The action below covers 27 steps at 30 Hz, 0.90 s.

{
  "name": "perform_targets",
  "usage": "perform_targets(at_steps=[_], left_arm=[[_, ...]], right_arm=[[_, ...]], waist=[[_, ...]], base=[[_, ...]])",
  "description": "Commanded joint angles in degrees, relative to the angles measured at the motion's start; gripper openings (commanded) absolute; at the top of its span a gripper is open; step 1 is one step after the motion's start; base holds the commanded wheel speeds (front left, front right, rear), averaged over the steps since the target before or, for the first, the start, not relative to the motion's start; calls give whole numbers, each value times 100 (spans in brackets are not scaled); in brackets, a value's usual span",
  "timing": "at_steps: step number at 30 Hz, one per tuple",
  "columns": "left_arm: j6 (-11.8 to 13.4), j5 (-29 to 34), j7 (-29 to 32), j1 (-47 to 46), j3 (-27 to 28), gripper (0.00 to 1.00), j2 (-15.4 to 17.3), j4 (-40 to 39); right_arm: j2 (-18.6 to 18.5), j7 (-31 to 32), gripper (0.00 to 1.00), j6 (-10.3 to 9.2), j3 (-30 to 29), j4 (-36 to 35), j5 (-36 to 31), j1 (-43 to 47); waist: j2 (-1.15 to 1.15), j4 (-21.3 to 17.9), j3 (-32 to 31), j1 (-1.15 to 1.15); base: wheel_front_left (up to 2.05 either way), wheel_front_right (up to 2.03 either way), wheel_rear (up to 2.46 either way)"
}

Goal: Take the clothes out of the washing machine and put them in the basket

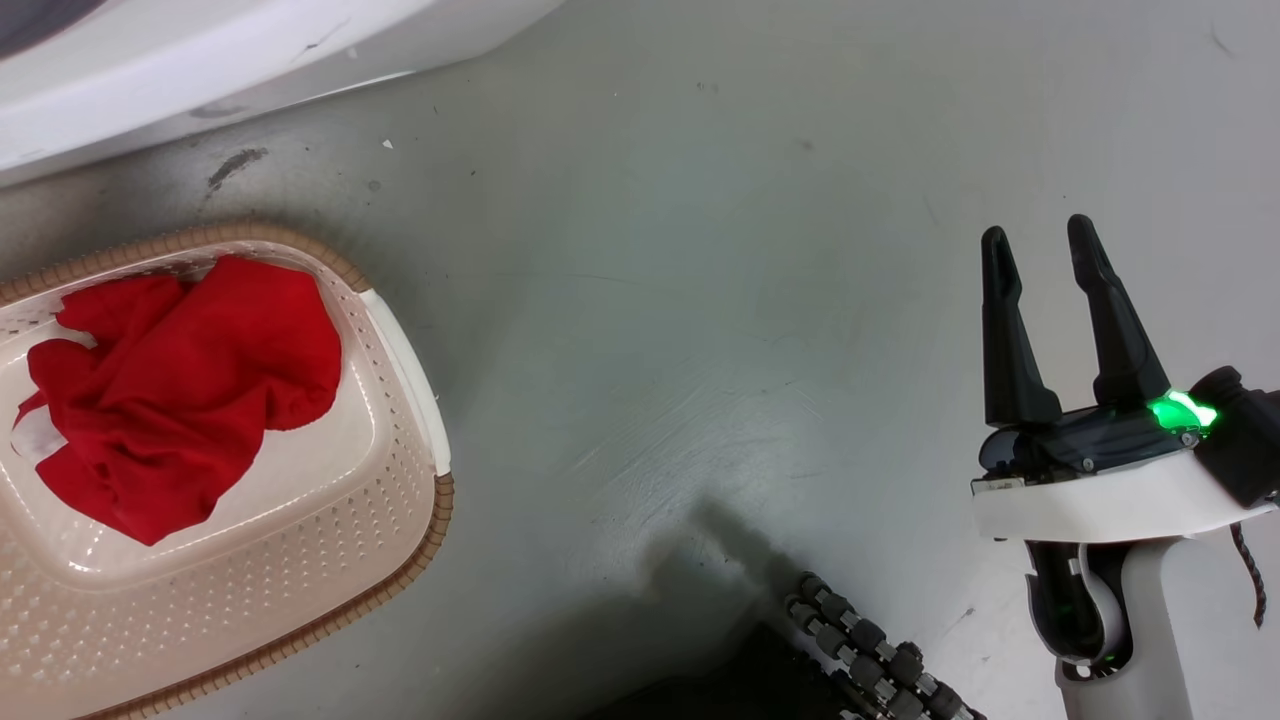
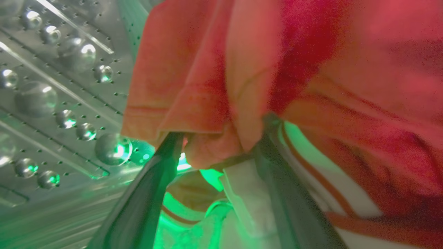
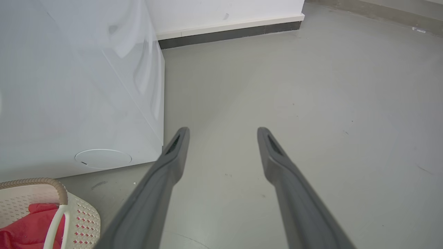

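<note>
right gripper (image 1: 1040,235): low right in head view, fingers spread, nothing between them, tips pointing away over the floor (image 1: 700,300).
basket (image 1: 330,520): on the floor to the robot's left, mouth up. Long axis roughly left-right in head view, white-handled end pointing right, well apart from the right gripper.
red heap (image 1: 190,380): crumpled inside the basket, toward its far side. Long axis slants far-right to near-left, white patches at its left edge.
washing machine (image 1: 150,80): white body just beyond the basket, strip of floor between.
left gripper (image 2: 218,145): inside the steel drum (image 2: 52,103), fingers spread, tips buried in cloth, a fold bunched between them.
red-and-white garment (image 2: 346,86): in the drum, draped over the left fingers. Its red stripes on white run diagonally in the wrist view.
</note>
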Motion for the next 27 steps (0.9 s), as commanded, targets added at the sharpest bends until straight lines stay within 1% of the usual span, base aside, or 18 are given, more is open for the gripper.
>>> perform_targets(at_steps=[1,3,4,5,6,10,13,17,20,23,27], left_arm=[[-57,27,124,113,-112,100,-45,134],[-65,20,166,129,-144,100,-59,160],[-83,2,208,145,-181,92,-75,179],[-114,-30,236,150,-216,25,-94,174],[-126,-50,260,147,-236,0,-101,165],[-158,-145,194,139,-272,0,-47,122],[-168,-177,-31,167,-282,0,-11,85],[-170,-234,-482,214,-301,0,-25,50],[-178,-285,-963,355,-306,0,-83,45],[-181,-229,-1483,626,-537,0,-79,-48],[-182,-394,-2172,1009,-779,0,-87,-147]], right_arm=[[11,-14,100,-6,-11,-32,24,-41],[11,-14,100,-6,-14,-35,28,-42],[11,-14,100,-6,-19,-37,34,-45],[11,-14,100,-6,-23,-40,35,-50],[11,-14,100,-6,-26,-42,36,-60],[11,-14,100,-6,-46,-27,20,-123],[11,-14,100,-6,-109,-10,-37,-166],[10,-14,100,-6,-222,16,-157,-170],[11,-14,100,-6,-353,30,-272,-191],[10,-14,100,-6,-471,61,-418,-198],[10,-14,100,-6,-629,107,-625,-151]], waist=[[0,8,16,-1],[0,13,23,-1],[0,18,29,-1],[0,24,37,-1],[0,32,43,-1],[0,54,31,-1],[0,115,-53,-1],[0,245,-238,-1],[0,393,-442,-1],[0,553,-700,-1],[0,818,-1061,-1]], base=[[0,0,0],[0,0,0],[0,0,0],[0,0,0],[0,0,0],[0,0,0],[0,0,0],[0,0,0],[0,0,0],[0,0,0],[0,0,0]])
